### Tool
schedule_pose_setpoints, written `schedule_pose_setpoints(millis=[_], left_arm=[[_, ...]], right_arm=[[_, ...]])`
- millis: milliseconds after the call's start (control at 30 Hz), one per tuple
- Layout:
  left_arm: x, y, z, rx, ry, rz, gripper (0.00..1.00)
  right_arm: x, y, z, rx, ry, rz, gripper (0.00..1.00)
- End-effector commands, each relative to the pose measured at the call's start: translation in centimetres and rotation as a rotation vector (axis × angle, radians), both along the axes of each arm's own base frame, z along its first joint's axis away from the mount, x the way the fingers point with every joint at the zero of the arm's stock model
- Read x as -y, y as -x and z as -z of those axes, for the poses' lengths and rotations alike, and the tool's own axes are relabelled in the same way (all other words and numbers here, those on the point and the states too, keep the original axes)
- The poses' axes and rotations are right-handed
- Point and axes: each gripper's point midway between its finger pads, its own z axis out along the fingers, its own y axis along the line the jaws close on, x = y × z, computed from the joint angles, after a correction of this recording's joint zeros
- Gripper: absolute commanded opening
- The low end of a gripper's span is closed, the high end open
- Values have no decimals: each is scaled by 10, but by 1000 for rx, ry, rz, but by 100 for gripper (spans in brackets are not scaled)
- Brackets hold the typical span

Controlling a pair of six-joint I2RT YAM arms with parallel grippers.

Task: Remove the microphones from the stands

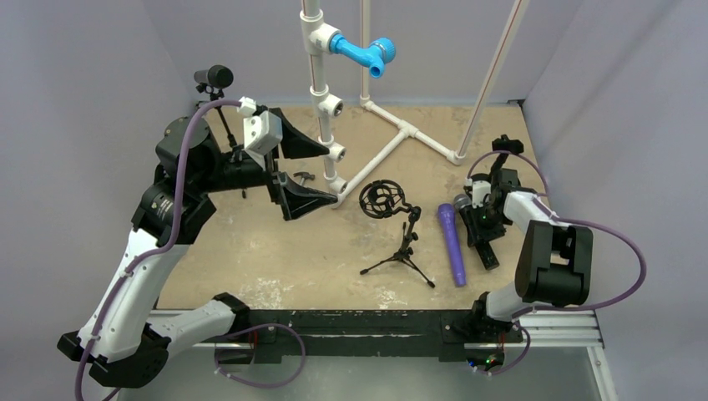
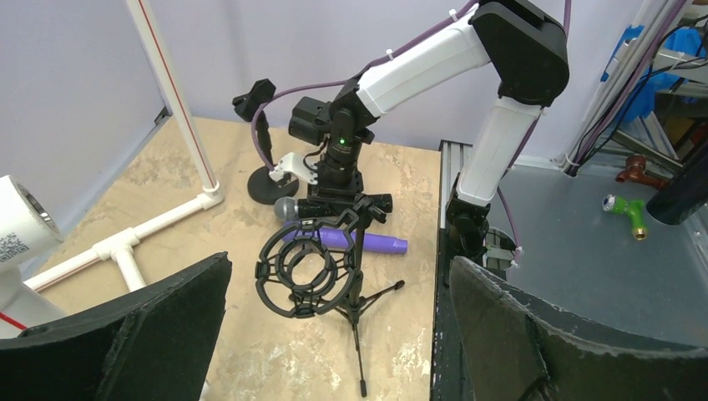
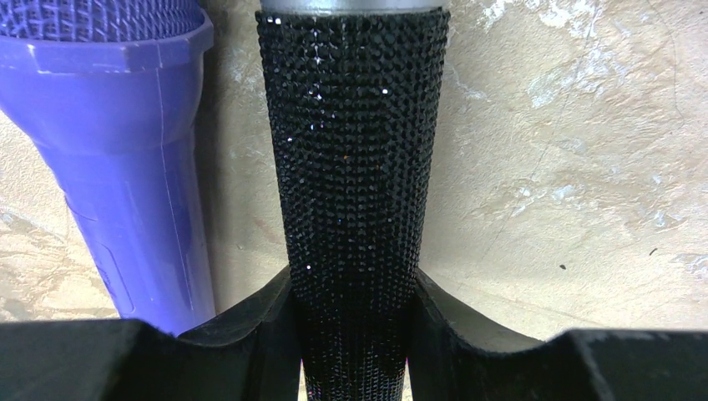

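A black glittery microphone (image 3: 351,167) lies low at the table surface beside a purple microphone (image 3: 125,150). My right gripper (image 3: 354,351) is shut on the black microphone's handle; in the top view the gripper (image 1: 482,219) is at the right, and the microphone (image 1: 491,255) sticks out toward the near edge. A black tripod stand (image 1: 404,249) with an empty round shock mount (image 1: 381,199) stands mid-table, left of the purple microphone (image 1: 452,244). My left gripper (image 1: 313,171) is open and empty, raised at the left, facing the mount (image 2: 299,269).
A white PVC pipe frame (image 1: 401,134) with a blue valve (image 1: 363,52) stands at the back. Another black microphone on a thin stand (image 1: 215,78) is at the back left. A round-base clip stand (image 1: 503,144) is behind the right gripper.
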Motion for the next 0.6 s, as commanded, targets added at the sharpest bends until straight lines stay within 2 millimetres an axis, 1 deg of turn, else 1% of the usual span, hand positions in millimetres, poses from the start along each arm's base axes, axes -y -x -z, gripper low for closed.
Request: schedule_pose_setpoints(millis=[0, 133, 267, 300, 567], left_arm=[[-2, 5, -1, 36, -1, 11, 100], [-2, 4, 3, 35, -9, 13, 100], [-1, 4, 7, 27, -13, 17, 100], [-1, 4, 7, 28, -13, 18, 100], [-2, 4, 11, 29, -20, 16, 100]], right_arm=[[3, -1, 7, -21, 0, 25, 5], [2, 4, 12, -47, -5, 24, 17], [0, 6, 12, -54, -14, 24, 26], [0, 6, 12, -54, -15, 23, 30], [0, 5, 5, -48, -16, 22, 49]])
